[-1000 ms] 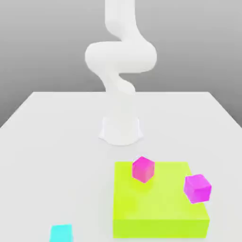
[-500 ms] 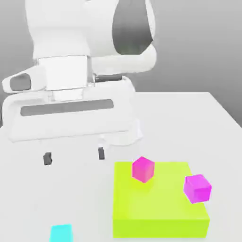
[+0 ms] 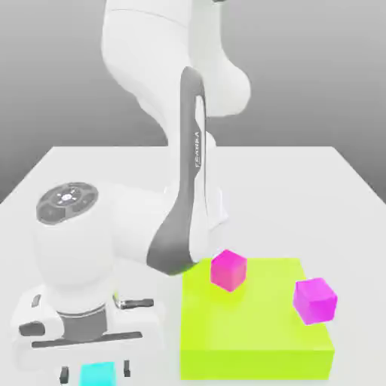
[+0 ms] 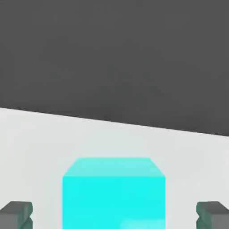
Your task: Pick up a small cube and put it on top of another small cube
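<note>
Gripper (image 3: 96,371) was low over the near part of the white table (image 3: 271,188), toward the exterior view's left. Jaws open, one finger on each side of the cyan cube (image 3: 98,375), nothing gripped. Hand view had the same layout: cyan cube between the two fingertips (image 4: 17,215), bare gap either side, no contact with its sides. Cube faces ran roughly square to the jaws. Cyan cube was on the table, well apart from the yellow-green block (image 3: 252,313), its lower part cut off by the exterior view's bottom edge. Block was a low, wide slab toward the exterior view's right. Pink cube (image 3: 228,271) was over the block's far part, turned with a corner toward the camera. Magenta cube (image 3: 315,301) was at the block's edge on the exterior view's right, overlapping it in view; couldn't tell what it rested on. No cube was stacked on another. Arm (image 3: 143,53) reached forward and down from its base (image 3: 217,207), hand pointing down. Table edge ran at a slant across the hand view, dark area (image 4: 112,58) beyond it.
</note>
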{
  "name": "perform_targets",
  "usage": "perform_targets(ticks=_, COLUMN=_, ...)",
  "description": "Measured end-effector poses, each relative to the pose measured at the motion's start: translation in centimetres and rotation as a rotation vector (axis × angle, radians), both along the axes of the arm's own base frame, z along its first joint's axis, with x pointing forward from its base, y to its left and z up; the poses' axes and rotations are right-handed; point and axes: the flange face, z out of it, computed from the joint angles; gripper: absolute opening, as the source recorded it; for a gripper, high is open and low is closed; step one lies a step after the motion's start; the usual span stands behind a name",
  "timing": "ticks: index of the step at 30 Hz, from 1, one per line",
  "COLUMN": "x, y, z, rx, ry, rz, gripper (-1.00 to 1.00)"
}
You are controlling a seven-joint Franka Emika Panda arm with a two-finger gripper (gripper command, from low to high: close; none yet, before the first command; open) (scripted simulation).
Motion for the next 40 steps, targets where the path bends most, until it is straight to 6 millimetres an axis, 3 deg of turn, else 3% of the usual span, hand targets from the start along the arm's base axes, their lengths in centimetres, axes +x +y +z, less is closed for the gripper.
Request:
perform_targets(ticks=5, x=0.0, y=0.0, z=-0.2, rx=0.000, ry=0.001, rz=0.000, gripper=-1.00)
perform_targets(ticks=9, x=0.0, y=0.0, z=4.6, rx=0.001, ry=0.001, rz=0.000, gripper=-1.00)
perform_targets(ticks=10, x=0.4, y=1.0, z=5.2, rx=0.003, ry=0.005, rz=0.011, gripper=-1.00)
perform_targets(ticks=16, x=3.9, y=12.6, z=5.3, rx=0.012, ry=0.042, rz=0.140, gripper=-1.00)
perform_targets(ticks=21, x=5.0, y=23.4, z=5.7, rx=0.009, ry=0.058, rz=0.245, gripper=-1.00)
perform_targets(ticks=26, x=4.2, y=34.1, z=7.0, rx=0.004, ry=0.052, rz=0.341, gripper=-1.00)
perform_targets(ticks=32, x=0.9, y=46.2, z=9.7, rx=0.002, ry=0.014, rz=0.438, gripper=-1.00)
perform_targets(ticks=34, x=0.3, y=48.0, z=8.4, rx=0.003, ry=0.005, rz=0.450, gripper=-1.00)
perform_targets(ticks=36, x=0.1, y=48.5, z=5.3, rx=0.003, ry=0.002, rz=0.454, gripper=-1.00)
perform_targets(ticks=37, x=0.0, y=48.5, z=4.4, rx=0.002, ry=0.002, rz=0.455, gripper=1.00)
perform_targets(ticks=40, x=0.0, y=48.5, z=4.4, rx=0.002, ry=0.002, rz=0.455, gripper=1.00)
